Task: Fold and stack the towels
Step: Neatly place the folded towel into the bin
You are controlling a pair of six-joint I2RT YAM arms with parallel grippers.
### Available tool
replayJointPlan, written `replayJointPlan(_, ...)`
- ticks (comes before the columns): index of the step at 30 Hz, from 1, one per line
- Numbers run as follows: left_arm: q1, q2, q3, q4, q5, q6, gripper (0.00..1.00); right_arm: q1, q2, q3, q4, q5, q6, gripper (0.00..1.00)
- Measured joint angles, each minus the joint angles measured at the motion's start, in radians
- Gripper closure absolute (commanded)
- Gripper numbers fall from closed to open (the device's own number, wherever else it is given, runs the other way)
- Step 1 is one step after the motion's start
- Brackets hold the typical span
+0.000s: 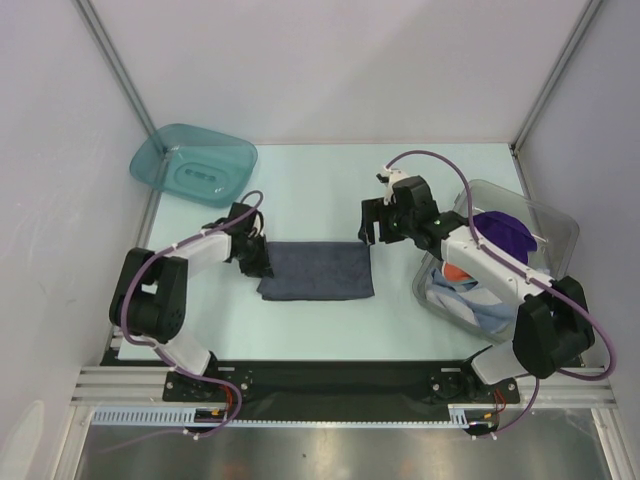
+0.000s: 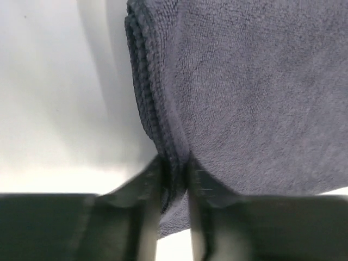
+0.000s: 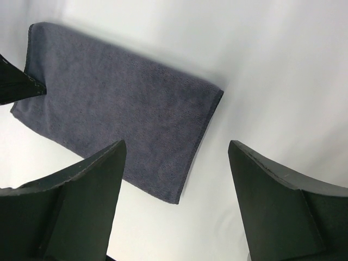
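A dark grey-blue towel lies folded flat on the table's middle. My left gripper is shut on its left edge; the left wrist view shows the folded edge of the towel pinched between my fingers. My right gripper is open and empty, just above the towel's far right corner. In the right wrist view the towel lies below my spread fingers. A purple towel, a brown-red and orange towel and a light-blue towel lie in the clear bin.
A clear plastic bin stands at the right edge under my right arm. A teal plastic tray sits at the far left. Enclosure walls and corner posts bound the table on three sides.
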State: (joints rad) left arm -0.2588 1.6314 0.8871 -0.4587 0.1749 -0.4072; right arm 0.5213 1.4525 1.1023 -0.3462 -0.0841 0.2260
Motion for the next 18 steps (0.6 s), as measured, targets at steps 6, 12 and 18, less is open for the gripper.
replayJointPlan(6, -0.012, 0.031, 0.039, -0.037, -0.013, -0.022, 1.00, 0.000, -0.013, -0.010, -0.001, 0.000, -0.003, 0.18)
replayJointPlan(12, -0.062, 0.058, 0.127, -0.140, -0.130, -0.003, 1.00, -0.003, -0.026, -0.021, -0.002, 0.001, -0.006, 0.18)
replayJointPlan(18, -0.090, 0.060, 0.242, -0.214, -0.301, 0.054, 1.00, -0.013, -0.051, -0.023, -0.004, 0.008, -0.014, 0.18)
